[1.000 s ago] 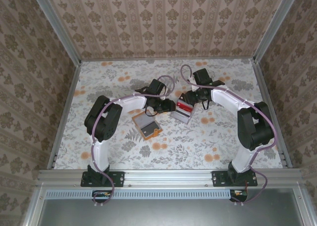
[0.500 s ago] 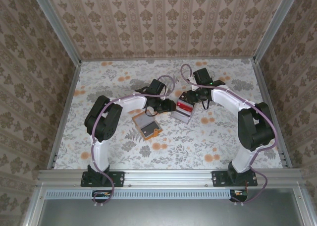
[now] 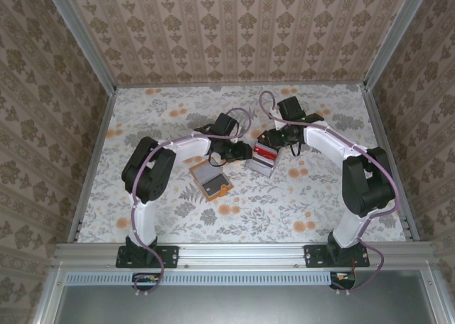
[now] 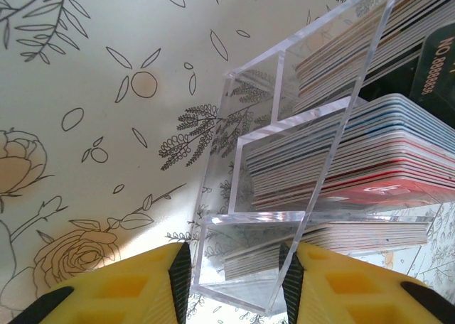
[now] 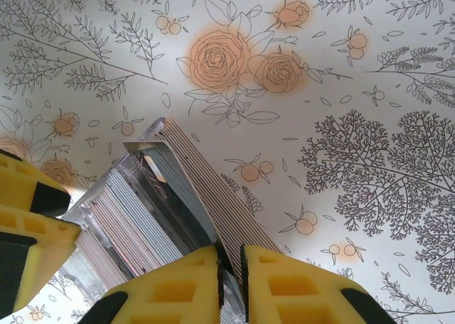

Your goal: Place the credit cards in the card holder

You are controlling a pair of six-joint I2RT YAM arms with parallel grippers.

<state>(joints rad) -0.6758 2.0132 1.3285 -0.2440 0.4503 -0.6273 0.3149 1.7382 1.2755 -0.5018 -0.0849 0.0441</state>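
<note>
The right fingers point(image 5: 170, 292) stood narrow at the bottom of the right wrist view. The edge of one of the credit cards point(image 5: 202, 189) ran into the slit between them, so the step in hand looked to be drawing a card out of the clear rack point(image 5: 135, 157). The left fingers point(image 4: 121, 288) were wide, one on each side of the rack's near end at the bottom of the left wrist view; whether they pressed its walls could not be told. To draw well, the right arm would likely need to pinch a single card and not its neighbours. It would also need to lift along the line of the slot, so that the tightly packed stack did not drag out with it, while the left arm stopped the rack tipping or sliding on the floral surface point(image 4: 92, 68). The card holder point(image 3: 211, 181) lay open, grey inside up, near the centre of the top view, lower left of the rack and apart from it, so the carry would be short. The pinch itself was cut off by the lower edge of the frame, so how many cards sat between the fingers was unclear. In the top view both wrists covered much of the rack, and most print on the cards was too small to read.
</note>
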